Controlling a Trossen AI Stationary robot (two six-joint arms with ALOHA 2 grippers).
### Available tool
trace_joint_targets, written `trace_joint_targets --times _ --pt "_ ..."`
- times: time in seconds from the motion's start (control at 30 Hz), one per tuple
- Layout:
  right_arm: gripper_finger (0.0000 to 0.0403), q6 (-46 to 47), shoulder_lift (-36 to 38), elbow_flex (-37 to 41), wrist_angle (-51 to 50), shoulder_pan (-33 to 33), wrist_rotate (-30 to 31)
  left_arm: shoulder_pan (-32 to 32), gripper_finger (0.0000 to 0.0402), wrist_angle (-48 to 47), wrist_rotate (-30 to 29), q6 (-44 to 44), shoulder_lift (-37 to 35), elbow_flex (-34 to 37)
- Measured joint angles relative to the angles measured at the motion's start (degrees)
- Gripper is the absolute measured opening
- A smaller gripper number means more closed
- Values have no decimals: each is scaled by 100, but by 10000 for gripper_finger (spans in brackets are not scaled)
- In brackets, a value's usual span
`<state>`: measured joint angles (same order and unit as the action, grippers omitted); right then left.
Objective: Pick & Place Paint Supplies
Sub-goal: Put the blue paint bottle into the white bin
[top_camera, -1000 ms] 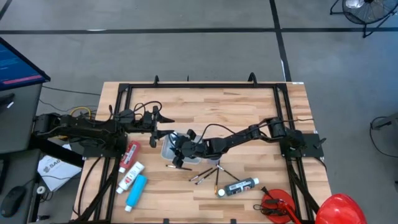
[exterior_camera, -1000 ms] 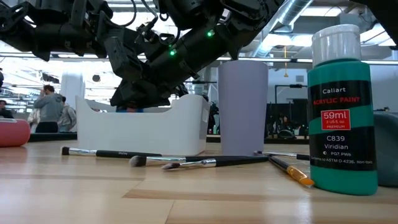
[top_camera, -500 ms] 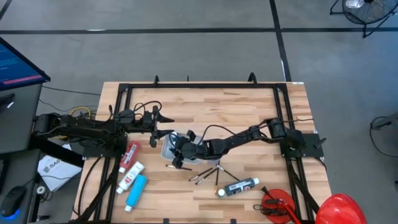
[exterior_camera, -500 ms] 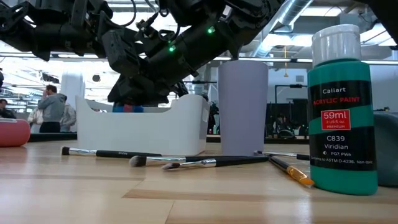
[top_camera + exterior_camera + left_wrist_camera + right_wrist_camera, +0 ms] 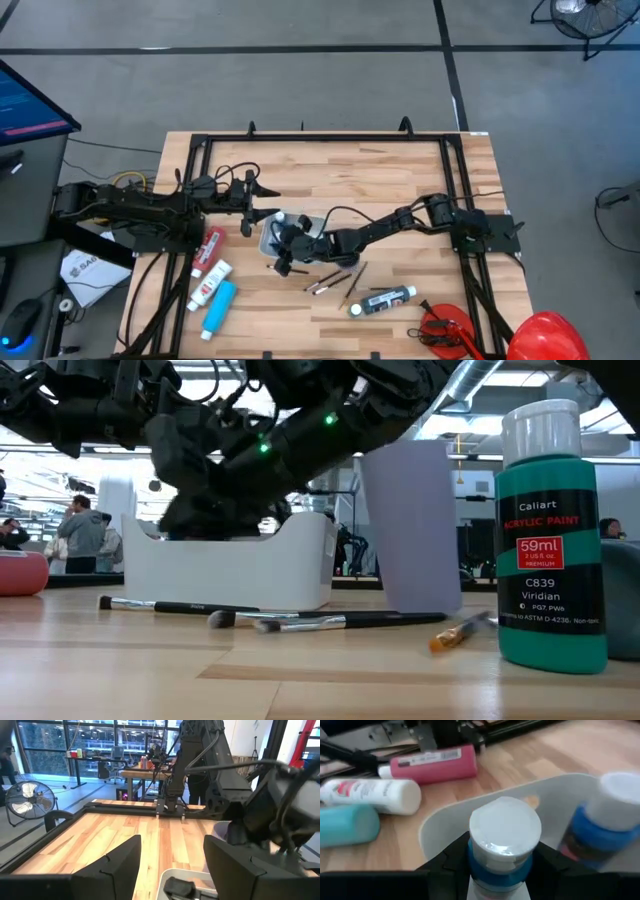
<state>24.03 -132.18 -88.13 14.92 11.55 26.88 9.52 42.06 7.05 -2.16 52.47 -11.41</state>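
A green Viridian paint bottle (image 5: 552,530) with a white cap stands closest to the table-level camera, and from overhead it shows as a round white cap beside a dark bottle lying near the table's front edge (image 5: 384,299). Just behind it, thin dark-handled brushes (image 5: 330,621) lie scattered on the wooden table (image 5: 400,180), one with an orange tip pointing away from the bottle, beside a pale lilac cup (image 5: 412,525) that leans to one side. At the front left, a red tube (image 5: 210,247), a white tube with a red label (image 5: 209,284) and a light blue tube (image 5: 219,308) lie side by side, well apart from the brushes. Mid-table sits the white bin (image 5: 235,568), where the right gripper (image 5: 502,855) reaches in from the right side, its two dark fingers (image 5: 451,857) clamped on the neck of a blue bottle (image 5: 504,842) with a white cap, held over the bin's rim. A second blue bottle (image 5: 605,822), also white-capped, stands upright inside the bin just beside it. The left gripper (image 5: 172,857) hovers near the bin's left edge, its fingers parted and gripping nothing. A red dome (image 5: 545,335) and a red tool (image 5: 445,328) rest at the front right corner. Beyond the table, people (image 5: 85,535) stand in the bright room.
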Motion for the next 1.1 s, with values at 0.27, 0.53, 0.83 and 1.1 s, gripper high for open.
trace_joint_targets --times 0.27,0.53,0.83,1.1 --pt "134 -210 -38 -107 -149 -11 11 0 208 -6 2 0 7 -1" --pt "134 -210 -38 -105 -180 -14 12 0 208 -7 2 1 7 -1" --pt "151 -212 -38 -105 -228 -12 9 0 208 -7 2 1 7 -1" --pt "171 -210 -37 -105 -232 -37 8 -2 208 -7 2 1 7 -1"
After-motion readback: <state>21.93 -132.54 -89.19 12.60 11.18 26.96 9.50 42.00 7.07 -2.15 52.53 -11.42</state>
